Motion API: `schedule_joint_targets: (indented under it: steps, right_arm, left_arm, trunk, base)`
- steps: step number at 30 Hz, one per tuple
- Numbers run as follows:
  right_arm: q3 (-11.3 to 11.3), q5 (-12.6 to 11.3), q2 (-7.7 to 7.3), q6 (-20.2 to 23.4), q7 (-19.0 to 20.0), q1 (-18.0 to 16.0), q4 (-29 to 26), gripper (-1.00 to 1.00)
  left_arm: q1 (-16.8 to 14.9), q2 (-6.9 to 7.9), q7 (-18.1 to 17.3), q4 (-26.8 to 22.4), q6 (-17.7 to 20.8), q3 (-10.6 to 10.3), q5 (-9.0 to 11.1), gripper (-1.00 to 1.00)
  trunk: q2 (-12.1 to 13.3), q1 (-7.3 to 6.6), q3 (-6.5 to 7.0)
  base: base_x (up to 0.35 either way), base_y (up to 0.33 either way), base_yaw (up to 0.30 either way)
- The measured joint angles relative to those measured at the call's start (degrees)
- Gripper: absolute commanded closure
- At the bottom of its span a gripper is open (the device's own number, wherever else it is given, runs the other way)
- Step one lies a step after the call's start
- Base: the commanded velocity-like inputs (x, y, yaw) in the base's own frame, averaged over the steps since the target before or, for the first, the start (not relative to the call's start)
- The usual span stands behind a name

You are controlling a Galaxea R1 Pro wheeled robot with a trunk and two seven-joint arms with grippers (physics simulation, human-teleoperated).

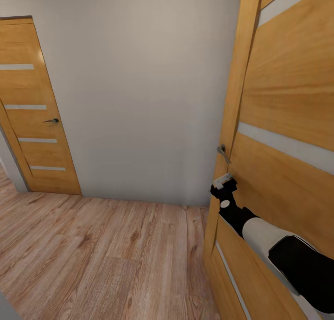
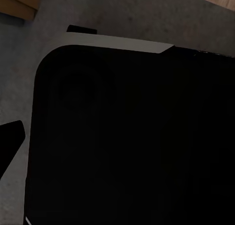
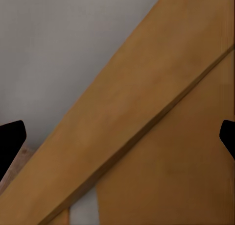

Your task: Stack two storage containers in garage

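Jaws of the right gripper stand apart with nothing between them; in the right wrist view its two dark fingertips sit wide at either side, with the wooden door running between them. The left gripper's state I cannot tell: the left wrist view looks onto a large black rounded panel of the robot's own body, with one dark fingertip at the side.

Largest in the head view is a plain pale grey wall straight ahead. Next is the open wooden door close on the right, honey-coloured with pale horizontal strips. Below lies a light wood plank floor. At far left stands a second, matching door, closed, with a small dark handle. The right arm, white and black, reaches forward along the open door. Smallest is that door's metal lever handle, just above the gripper, apparently not touching.

Neither storage container is held or visible here, and this hallway-like space has no concrete floor.

Judging from this, the robot is travelling, dealing with a door on its route. The next move likely calls for pushing or swinging the door clear, then steering the base through without clipping the door edge.
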Motion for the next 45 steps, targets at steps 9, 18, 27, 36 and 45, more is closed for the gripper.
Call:
schedule_joint_targets:
  steps: [9,18,27,36,45]
  right_arm:
    - [-1.1,-0.1,-0.99,-0.5,0.0,0.0,-0.3,-1.00]
    - [-1.7,0.4,-0.34,-2.3,0.0,0.0,-0.6,-1.00]
    - [-1.5,0.6,-0.81,-3.4,0.0,0.0,-0.5,-1.00]
    - [-1.4,0.6,-0.99,-3.7,-1.3,0.0,0.2,-1.00]
    - [-0.1,0.8,-1.45,-3.5,-2.6,0.1,0.3,-1.00]
  left_arm:
    - [0.0,0.00,0.0,0.0,0.0,0.0,0.0,-1.00]
    - [0.0,0.00,0.0,0.0,0.0,0.0,0.0,-1.00]
    - [0.0,0.00,0.0,0.0,0.0,0.0,0.0,-1.00]
    - [0.0,0.00,0.0,0.0,0.0,0.0,0.0,-1.00]
    - [0.0,0.00,0.0,0.1,0.0,0.0,0.0,-1.00]
  trunk:
    - [0.0,0.00,0.00]
    - [0.0,0.00,0.00]
    - [0.0,0.00,0.00]
    - [0.0,0.00,0.00]
    - [0.0,0.00,0.00]
  base:
    - [0.000,0.000,0.000]
    - [0.000,0.000,0.000]
    - [0.000,0.000,0.000]
    - [0.000,0.000,0.000]
    - [0.000,0.000,0.000]
